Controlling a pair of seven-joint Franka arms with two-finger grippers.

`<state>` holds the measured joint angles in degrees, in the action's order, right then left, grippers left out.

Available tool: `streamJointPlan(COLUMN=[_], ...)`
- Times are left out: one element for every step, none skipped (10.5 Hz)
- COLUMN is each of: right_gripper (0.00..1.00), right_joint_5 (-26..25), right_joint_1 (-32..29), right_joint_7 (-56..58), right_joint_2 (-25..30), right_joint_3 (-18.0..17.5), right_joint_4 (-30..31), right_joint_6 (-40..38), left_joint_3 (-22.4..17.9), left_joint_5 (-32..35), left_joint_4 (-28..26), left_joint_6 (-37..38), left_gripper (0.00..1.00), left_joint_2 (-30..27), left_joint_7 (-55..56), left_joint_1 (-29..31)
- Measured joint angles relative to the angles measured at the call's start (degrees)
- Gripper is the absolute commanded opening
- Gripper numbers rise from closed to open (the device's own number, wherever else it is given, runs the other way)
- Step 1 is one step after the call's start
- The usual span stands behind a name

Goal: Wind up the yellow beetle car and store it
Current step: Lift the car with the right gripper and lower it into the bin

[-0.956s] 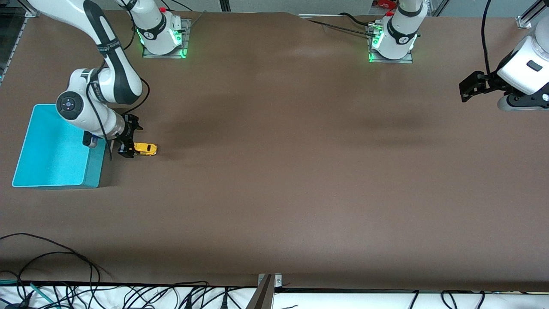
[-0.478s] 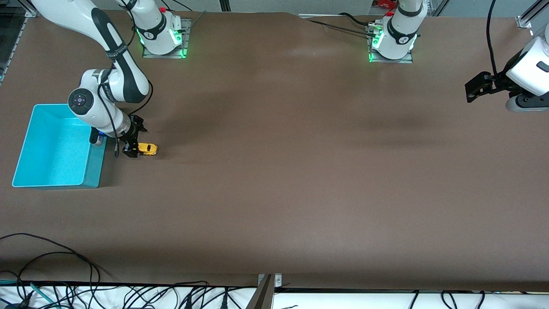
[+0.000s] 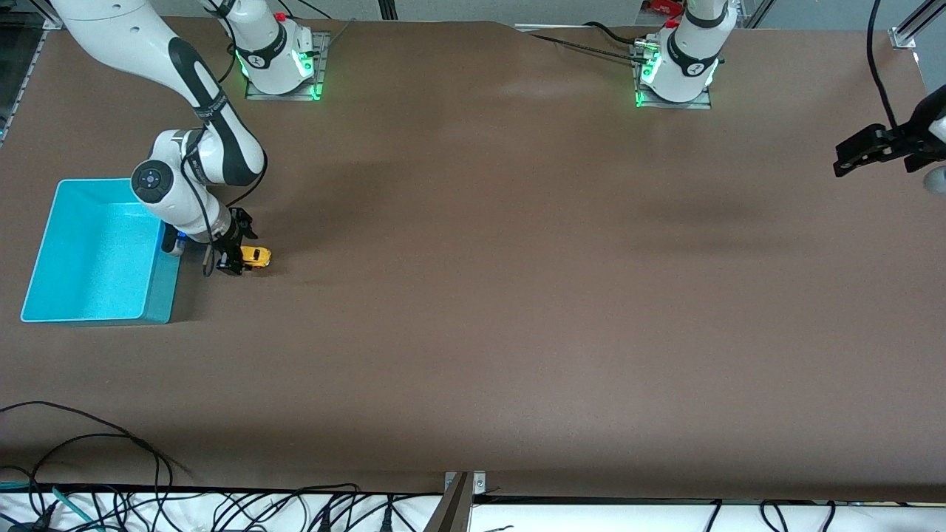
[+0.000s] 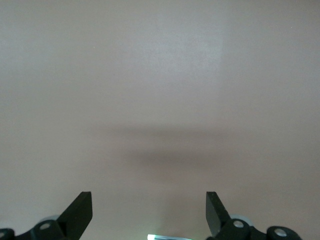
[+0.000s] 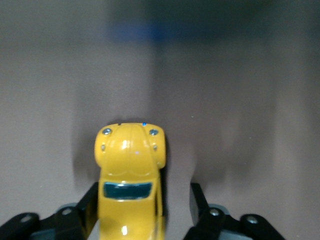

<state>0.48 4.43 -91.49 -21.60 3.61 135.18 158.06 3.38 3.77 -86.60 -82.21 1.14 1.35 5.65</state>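
The yellow beetle car (image 3: 256,256) stands on the brown table beside the turquoise bin (image 3: 96,255). My right gripper (image 3: 235,260) is down at the table, open, with its fingers on either side of the car's rear half. In the right wrist view the car (image 5: 130,160) sits between the fingers of the right gripper (image 5: 145,195), against one finger (image 5: 90,200) and with a gap to the other. My left gripper (image 3: 850,157) is open and empty, in the air over the left arm's end of the table. The left wrist view shows the left gripper (image 4: 148,202) over bare table.
The bin is empty and open-topped, at the right arm's end of the table. Cables (image 3: 111,473) lie along the table's edge nearest the front camera. Both arm bases (image 3: 281,59) stand at the edge farthest from it.
My right gripper has come down over the car, so its fingers now straddle it. My left arm has drawn back toward its end of the table.
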Motion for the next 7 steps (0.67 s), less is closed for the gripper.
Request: streamJointPlan(right_gripper=[0.04, 0.04, 0.03, 0.00, 0.00, 0.00, 0.00], right_joint_5=[0.00, -0.02, -0.20, -0.62, -0.70, -0.71, -0.74], right_joint_1=[0.01, 0.03, 0.06, 0.12, 0.20, 0.19, 0.15], right_joint_7=[0.01, 0.02, 0.13, 0.77, 1.77, 2.34, 3.01], right_joint_2=[0.30, 0.40, 0.43, 0.73, 1.47, 2.31, 3.04], right_joint_3=[0.00, 0.00, 0.00, -0.02, -0.04, 0.00, 0.52], right_joint_4=[-0.04, -0.05, -0.15, -0.79, -2.47, -6.11, -11.59], right_joint_6=[-0.04, -0.07, -0.30, -1.73, -5.54, -12.43, -21.03], left_joint_3=[-0.44, -0.46, -0.46, -0.44, -0.39, -0.33, -0.21], left_joint_5=[-0.14, -0.16, -0.16, -0.20, -0.24, -0.41, -0.64], left_joint_4=[0.01, 0.05, 0.09, 0.10, 0.10, 0.10, 0.10], left_joint_6=[0.00, 0.00, 0.00, 0.00, 0.00, 0.00, 0.00], left_gripper=[1.00, 1.00, 1.00, 1.00, 1.00, 1.00, 1.00], left_joint_2=[-0.07, -0.17, -0.36, -0.65, -0.92, -1.11, -1.24], left_joint_7=[0.11, 1.11, 2.86, 3.93, 4.68, 5.69, 6.60], left_joint_1=[-0.12, -0.20, -0.38, -0.53, -0.61, -0.72, -0.89])
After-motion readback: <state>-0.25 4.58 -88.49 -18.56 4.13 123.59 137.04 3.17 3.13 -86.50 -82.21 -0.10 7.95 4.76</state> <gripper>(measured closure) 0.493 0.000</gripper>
